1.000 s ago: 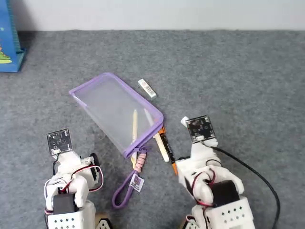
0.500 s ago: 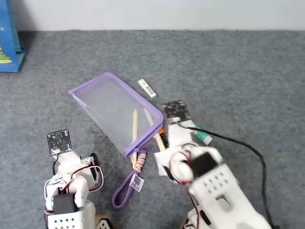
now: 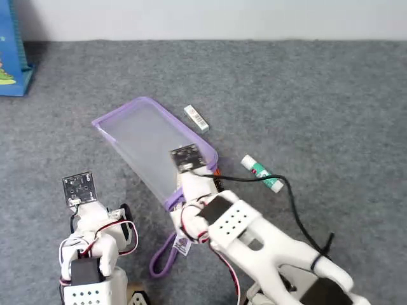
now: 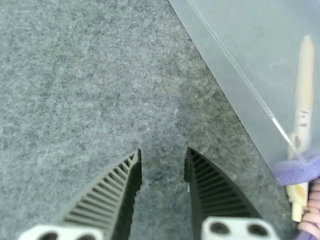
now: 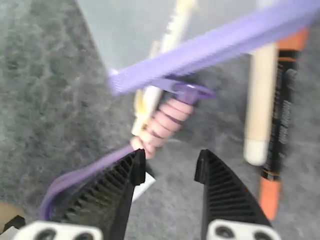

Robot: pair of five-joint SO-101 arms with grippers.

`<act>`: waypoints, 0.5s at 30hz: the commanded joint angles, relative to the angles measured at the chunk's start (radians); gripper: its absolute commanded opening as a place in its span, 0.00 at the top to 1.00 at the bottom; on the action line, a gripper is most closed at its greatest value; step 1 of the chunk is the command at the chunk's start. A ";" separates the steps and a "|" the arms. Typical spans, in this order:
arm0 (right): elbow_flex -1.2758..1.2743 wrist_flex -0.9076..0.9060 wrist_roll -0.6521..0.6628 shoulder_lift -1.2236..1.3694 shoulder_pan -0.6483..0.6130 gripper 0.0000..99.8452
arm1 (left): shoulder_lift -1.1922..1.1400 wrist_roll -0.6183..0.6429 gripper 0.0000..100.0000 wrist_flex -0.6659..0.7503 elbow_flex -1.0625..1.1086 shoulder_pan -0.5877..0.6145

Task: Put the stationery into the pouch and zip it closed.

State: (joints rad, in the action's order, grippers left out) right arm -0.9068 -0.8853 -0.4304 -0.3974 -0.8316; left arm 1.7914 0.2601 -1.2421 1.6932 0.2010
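The clear pouch (image 3: 143, 140) with purple edging (image 5: 215, 47) lies flat on the grey mat. My right gripper (image 5: 170, 162) hangs open just above the pink zipper pull (image 5: 167, 117) at the pouch's near corner, holding nothing. A cream pen (image 5: 260, 100) and an orange-and-black marker (image 5: 280, 125) stick out past the zip edge. A pencil (image 4: 302, 95) lies inside the pouch. The right arm (image 3: 222, 222) covers that corner from above. My left gripper (image 4: 162, 165) is open over bare mat, left of the pouch (image 4: 250, 55).
A small white eraser (image 3: 196, 118) lies beyond the pouch's far edge. A glue stick (image 3: 262, 174) rests on the mat right of the pouch. The purple wrist strap (image 5: 80, 175) trails toward the arm bases. A blue box (image 3: 11, 57) stands at the far left.
The right arm swung left from beside the marker to over the pouch's zip corner, uncovering the glue stick. The left arm kept still.
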 commanded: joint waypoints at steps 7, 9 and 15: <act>0.060 0.136 -0.014 0.120 -0.007 0.85 | 0.002 0.005 0.85 -0.005 -0.012 0.002; 0.060 0.153 -0.014 0.140 -0.004 0.85 | 0.002 0.005 0.85 -0.005 -0.012 0.002; 0.058 0.137 -0.011 0.197 -0.001 0.86 | 0.002 0.005 0.85 -0.005 -0.012 0.002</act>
State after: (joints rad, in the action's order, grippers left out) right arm -0.8869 -0.7426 -0.4365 -0.2163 -0.8347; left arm 1.7914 0.2601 -1.2421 1.6932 0.2010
